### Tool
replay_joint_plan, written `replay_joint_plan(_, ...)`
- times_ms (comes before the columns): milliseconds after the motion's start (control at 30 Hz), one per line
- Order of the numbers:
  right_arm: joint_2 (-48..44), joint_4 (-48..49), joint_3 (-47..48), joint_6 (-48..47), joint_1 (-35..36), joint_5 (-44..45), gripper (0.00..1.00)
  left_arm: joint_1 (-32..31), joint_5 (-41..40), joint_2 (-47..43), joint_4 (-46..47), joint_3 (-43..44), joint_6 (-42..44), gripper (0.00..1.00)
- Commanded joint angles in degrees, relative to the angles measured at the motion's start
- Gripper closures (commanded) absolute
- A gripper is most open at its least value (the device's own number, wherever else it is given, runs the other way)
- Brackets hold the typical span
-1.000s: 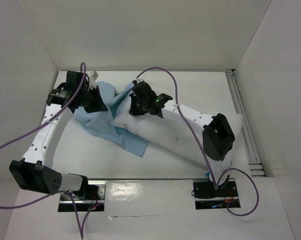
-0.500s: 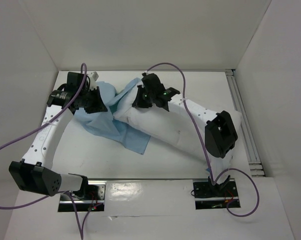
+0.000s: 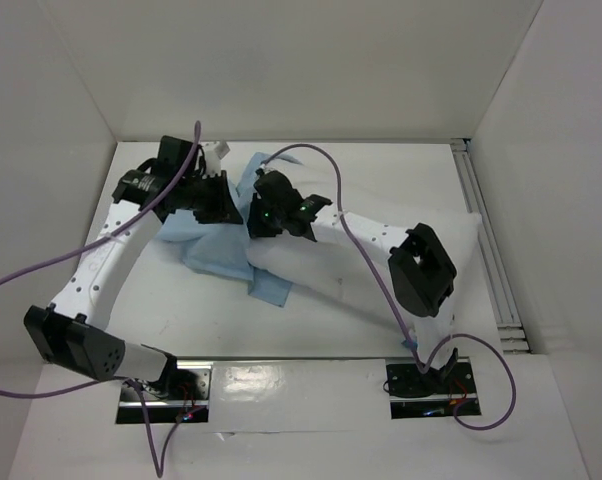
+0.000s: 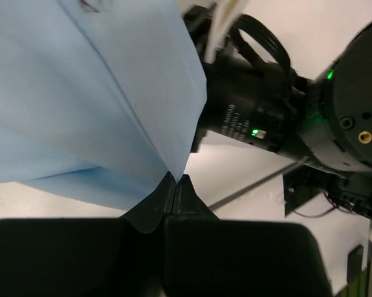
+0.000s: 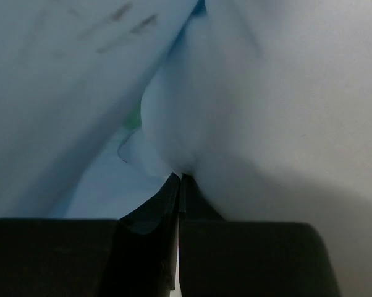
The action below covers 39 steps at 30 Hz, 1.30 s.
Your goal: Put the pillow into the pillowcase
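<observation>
At the far-left part of the tabletop [image 3: 181,320], the light blue pillowcase [image 3: 213,252] lies crumpled, one edge lifted off the surface. The left hand [image 4: 175,185] is clamped on that lifted edge; in the left wrist view its fingers meet tip to tip with the blue cloth pinched between them and hanging up and away from the grip.

The white pillow [image 3: 316,272] lies diagonally, from the middle of the tabletop out toward the right wall. Its left end overlaps the pillowcase. The right hand [image 5: 180,180] is closed on a fold of white pillow fabric at that left end, fingers pressed together on the cloth. Pale blue cloth shows just left of the pinch in the right wrist view.

The two hands are near each other, left hand just left of the right. The right arm stretches across the top of the pillow. Purple cables [image 3: 41,275] loop off both arms. The pillow's label corner can't be made out.
</observation>
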Motion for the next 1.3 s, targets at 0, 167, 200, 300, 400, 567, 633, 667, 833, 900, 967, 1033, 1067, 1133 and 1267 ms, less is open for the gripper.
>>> replay_joint_plan(0,-3.88,8.68,-4.17,1.16,-1.86,0.6,1.0,-2.38,5.62,3.3,-0.01,0.46,-1.99,1.0)
replay_joint_plan(167,-13.53,6.95,-9.91,-0.77,-3.36,-1.7,0.57,-2.38,2.64,7.96,-3.25,3.69,0.64,0.48)
replay_joint_plan(200,-15.04,5.11,-10.61,-1.39,-3.88,-1.7,0.47,-2.38,1.85,7.96,-3.26,6.14,0.65,0.39)
replay_joint_plan(300,-20.57,0.98,-11.67,-3.67,-3.89,1.37,0.3,-1.76,0.44,9.89,-3.26,10.54,0.65,0.19)
replay_joint_plan(400,-25.23,-4.56,-11.67,-6.04,-5.11,5.84,0.3,-1.15,-2.28,12.96,-2.73,14.14,0.65,0.2)
replay_joint_plan(567,-27.89,-13.08,-6.51,-9.03,-9.32,11.31,0.21,-1.15,-9.47,20.61,-1.94,20.65,0.65,0.26)
replay_joint_plan(633,-27.11,-16.42,-4.3,-9.91,-10.82,13.24,0.15,-1.15,-10.54,24.29,-1.94,23.99,0.65,0.22)
replay_joint_plan(667,-26.31,-17.31,-2.55,-9.92,-11.44,13.94,0.13,-1.15,-12.81,25.53,-1.24,24.96,-0.13,0.2)
replay_joint_plan(833,-21.66,-20.3,1.68,-12.72,-16.98,14.48,0.09,-1.15,-15.47,34.67,-0.71,33.39,-2.24,0.19)
replay_joint_plan(900,-19.81,-21.8,4.23,-13.95,-18.65,15.0,0.08,-1.76,-18.71,38.89,-0.71,37.62,-2.95,0.19)
replay_joint_plan(967,-17.71,-21.8,5.02,-15.01,-19.7,15.0,0.08,-1.76,-19.95,41.18,-0.71,39.73,-2.95,0.18)
replay_joint_plan(1033,-16.21,-21.8,6.25,-16.76,-21.81,13.34,0.05,-1.76,-19.96,44.59,0.08,42.28,-2.95,0.18)
replay_joint_plan(1067,-13.94,-22.32,6.78,-16.77,-22.43,11.94,0.04,-1.76,-19.96,45.83,0.08,43.24,-2.95,0.18)
replay_joint_plan(1133,-11.29,-22.85,8.79,-19.13,-23.83,9.65,0.04,-1.76,-19.08,48.03,0.08,45.79,-2.95,0.22)
replay_joint_plan(1267,-3.65,-23.99,13.45,-21.68,-24.46,4.65,0.01,-1.76,-15.04,51.99,1.83,48.61,-2.95,0.61)
